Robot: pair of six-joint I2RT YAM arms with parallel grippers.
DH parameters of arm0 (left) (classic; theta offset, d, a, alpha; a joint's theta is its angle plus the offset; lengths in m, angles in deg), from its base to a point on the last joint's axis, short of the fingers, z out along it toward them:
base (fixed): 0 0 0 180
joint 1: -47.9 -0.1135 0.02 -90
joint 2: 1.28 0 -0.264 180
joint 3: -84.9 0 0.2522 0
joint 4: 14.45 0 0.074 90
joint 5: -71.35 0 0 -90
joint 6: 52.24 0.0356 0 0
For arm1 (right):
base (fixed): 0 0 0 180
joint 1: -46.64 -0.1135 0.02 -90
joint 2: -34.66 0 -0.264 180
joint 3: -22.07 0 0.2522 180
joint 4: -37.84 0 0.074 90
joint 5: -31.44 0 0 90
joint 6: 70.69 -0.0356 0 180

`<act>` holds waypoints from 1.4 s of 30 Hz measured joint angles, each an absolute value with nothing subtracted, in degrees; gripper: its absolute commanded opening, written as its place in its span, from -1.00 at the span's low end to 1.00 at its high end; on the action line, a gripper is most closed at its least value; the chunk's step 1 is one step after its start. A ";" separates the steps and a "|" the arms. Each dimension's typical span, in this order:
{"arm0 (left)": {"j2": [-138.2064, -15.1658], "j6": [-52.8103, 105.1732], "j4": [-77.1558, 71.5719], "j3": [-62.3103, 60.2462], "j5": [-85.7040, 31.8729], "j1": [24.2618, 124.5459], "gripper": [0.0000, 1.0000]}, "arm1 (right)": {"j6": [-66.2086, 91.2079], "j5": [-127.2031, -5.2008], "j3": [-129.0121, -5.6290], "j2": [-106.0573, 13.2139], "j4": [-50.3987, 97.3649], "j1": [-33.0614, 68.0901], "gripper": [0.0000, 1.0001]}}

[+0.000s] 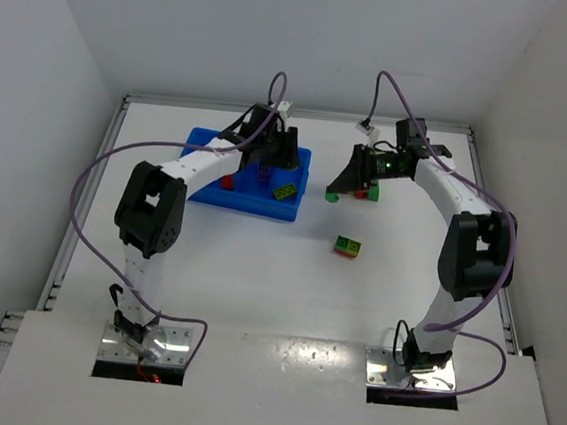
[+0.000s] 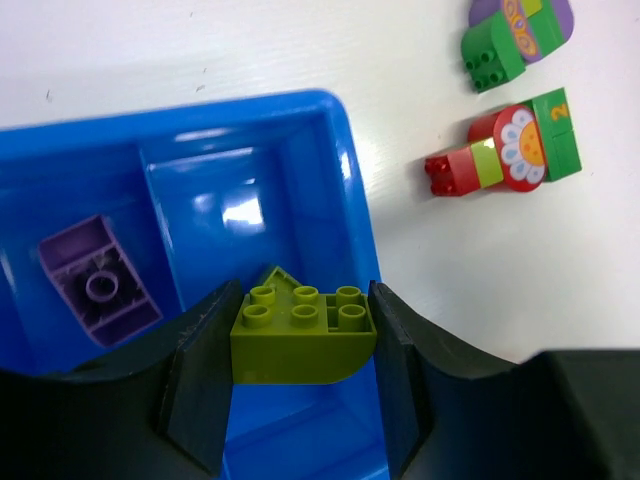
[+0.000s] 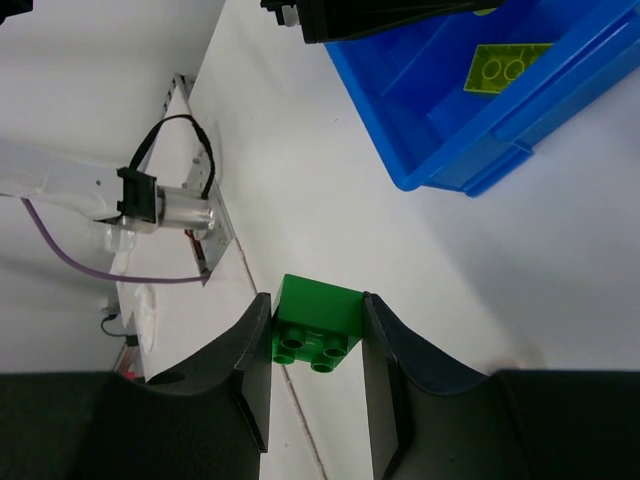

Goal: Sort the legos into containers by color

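Observation:
My left gripper (image 2: 305, 300) is shut on a yellow-green brick (image 2: 303, 335) and holds it over a near-corner compartment of the blue tray (image 2: 345, 160). In the top view this gripper (image 1: 271, 166) is above the tray (image 1: 205, 190). A purple brick (image 2: 97, 285) lies in the neighbouring compartment. My right gripper (image 3: 316, 305) is shut on a green brick (image 3: 318, 312), held off the table right of the tray; in the top view the gripper (image 1: 344, 186) has the green brick (image 1: 334, 192) at its tips.
A red, green and flower-disc clump (image 2: 505, 150) and a purple and green clump (image 2: 515, 35) lie on the table beside the tray. Another small clump (image 1: 348, 246) lies nearer the arm bases. A flat yellow-green brick (image 3: 505, 62) lies in the tray.

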State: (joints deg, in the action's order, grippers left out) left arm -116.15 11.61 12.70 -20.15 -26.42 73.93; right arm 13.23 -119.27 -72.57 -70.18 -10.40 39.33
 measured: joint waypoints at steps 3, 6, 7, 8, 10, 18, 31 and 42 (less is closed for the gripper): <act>-117.92 11.63 12.55 -22.22 -27.19 73.79 0.00 | 13.23 -118.72 -72.57 -70.18 -10.27 39.46 -1.00; -118.75 11.89 12.63 -22.84 -27.43 73.77 0.37 | 13.23 -118.31 -72.59 -70.18 -10.07 39.48 -1.00; -118.82 11.87 12.83 -22.84 -27.43 73.77 0.42 | 13.23 -118.09 -72.59 -70.18 -9.90 39.48 -1.00; -118.84 11.81 12.94 -22.84 -27.41 73.77 0.52 | 13.23 -117.78 -72.57 -70.18 -9.68 39.48 -1.00; -118.86 11.98 12.96 -22.84 -27.28 73.77 0.71 | 13.23 -116.71 -72.59 -70.18 -8.89 39.46 -1.00; -115.65 13.75 11.32 -22.16 -28.04 71.85 1.00 | 7.35 -110.92 -72.59 -70.18 0.64 37.58 -1.00; -94.47 18.91 12.87 -24.10 -26.86 44.81 1.00 | -9.53 -96.34 -97.27 -91.36 31.13 18.30 -1.00; -84.85 23.59 17.40 -10.42 -32.48 32.68 1.00 | -15.84 -81.50 -118.36 -118.55 42.82 6.50 -1.00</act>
State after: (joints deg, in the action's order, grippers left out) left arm -84.85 23.59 17.40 -10.42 -32.48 32.68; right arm -15.84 -81.50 -118.36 -118.55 42.82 6.50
